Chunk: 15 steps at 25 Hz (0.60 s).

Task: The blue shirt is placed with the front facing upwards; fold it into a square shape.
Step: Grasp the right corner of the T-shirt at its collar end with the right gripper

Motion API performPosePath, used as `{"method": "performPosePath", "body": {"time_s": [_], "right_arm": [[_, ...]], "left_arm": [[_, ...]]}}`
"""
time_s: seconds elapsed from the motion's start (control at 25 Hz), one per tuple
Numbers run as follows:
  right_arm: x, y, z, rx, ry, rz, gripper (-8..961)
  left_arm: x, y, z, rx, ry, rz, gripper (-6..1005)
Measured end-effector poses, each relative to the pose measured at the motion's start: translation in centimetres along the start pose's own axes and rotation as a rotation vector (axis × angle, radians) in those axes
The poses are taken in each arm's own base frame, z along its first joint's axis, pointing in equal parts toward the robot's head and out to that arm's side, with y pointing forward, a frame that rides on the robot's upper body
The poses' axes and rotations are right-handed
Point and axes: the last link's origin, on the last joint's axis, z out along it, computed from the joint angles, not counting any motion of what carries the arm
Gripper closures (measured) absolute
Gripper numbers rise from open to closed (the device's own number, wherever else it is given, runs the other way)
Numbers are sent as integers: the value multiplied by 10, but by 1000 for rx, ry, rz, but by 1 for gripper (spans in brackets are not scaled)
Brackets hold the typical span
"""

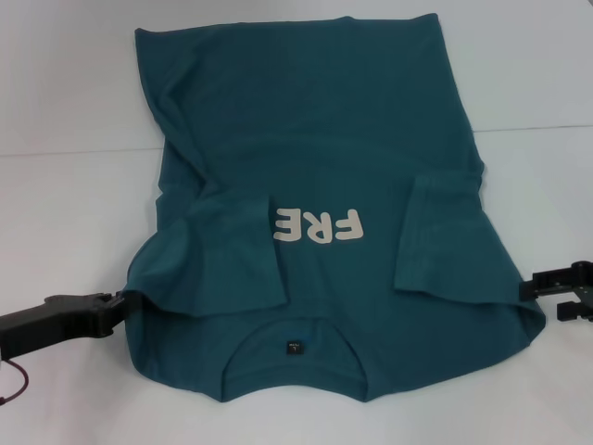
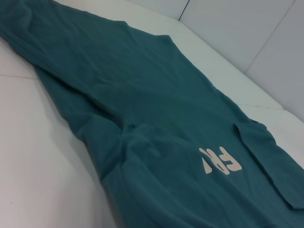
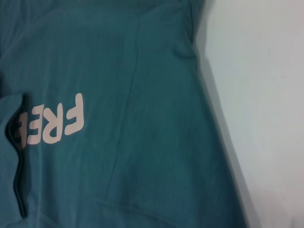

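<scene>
The blue shirt [image 1: 315, 185] lies flat, front up, its collar with a small dark label [image 1: 293, 349] toward me and its hem at the far side. Both sleeves are folded inward; the left one covers part of the white print [image 1: 320, 225], which reads "FRE". My left gripper [image 1: 122, 300] is at the shirt's near left shoulder edge, shut on the cloth, which is drawn to a point there. My right gripper [image 1: 528, 287] touches the near right shoulder edge. The shirt fills most of the left wrist view [image 2: 156, 118] and the right wrist view [image 3: 118, 118].
The shirt lies on a white table [image 1: 65, 222] with a seam line across it. Bare white surface shows on both sides of the shirt and in front of the collar. A red cable [image 1: 14, 385] hangs by my left arm.
</scene>
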Motion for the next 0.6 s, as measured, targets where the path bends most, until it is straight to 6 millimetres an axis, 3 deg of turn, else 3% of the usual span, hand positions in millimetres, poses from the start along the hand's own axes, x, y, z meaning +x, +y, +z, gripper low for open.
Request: {"method": "performPosePath", "body": {"time_s": [0.6], "right_arm": [[2, 7, 15, -5, 3, -4, 110]], "left_arm": [[-1, 0, -1, 0, 0, 5, 971]]}}
